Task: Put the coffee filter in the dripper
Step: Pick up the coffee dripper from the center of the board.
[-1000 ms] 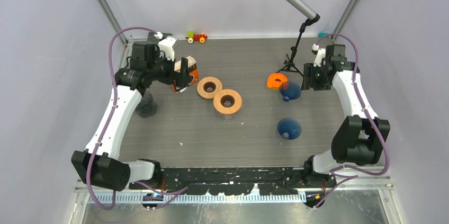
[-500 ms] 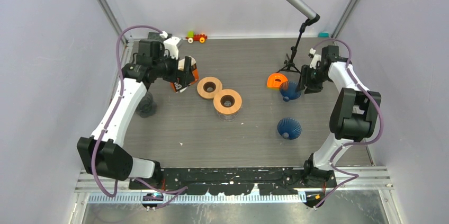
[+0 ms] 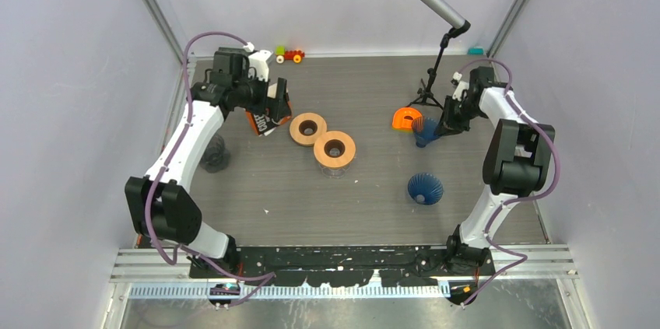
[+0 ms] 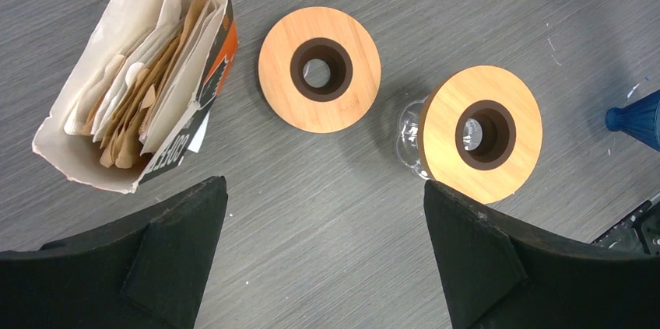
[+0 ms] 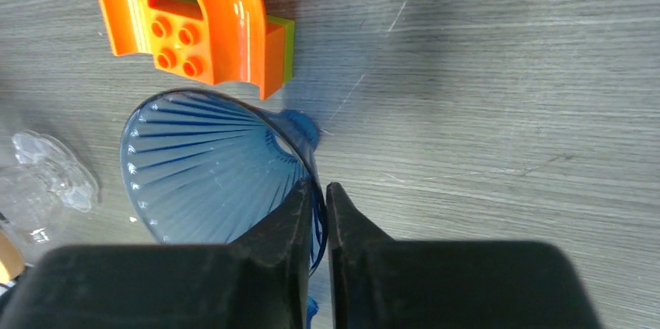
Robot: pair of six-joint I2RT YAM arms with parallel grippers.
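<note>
Brown and white coffee filters [image 4: 140,88] stand in a torn open box [image 4: 78,154] at the back left of the table [image 3: 268,115]. My left gripper [image 4: 324,183] hovers open above the table beside that box, with nothing between its fingers. A blue ribbed dripper [image 5: 210,166] sits at the right [image 3: 426,133]. My right gripper [image 5: 319,187] is shut on its rim, one finger inside the cone and one outside. A second blue dripper [image 3: 425,187] lies nearer the front.
Two wooden rings [image 3: 308,128] [image 3: 335,148] lie mid-table, the nearer one on a clear glass base [image 4: 408,138]. An orange arch block [image 5: 198,22] touches the held dripper's far side. A microphone stand [image 3: 433,80] rises behind it. A toy car [image 3: 289,54] sits at the back edge.
My right gripper has dropped to the blue dripper and closed on its rim. The left arm has shifted a little to the right over the filter box, still open.
</note>
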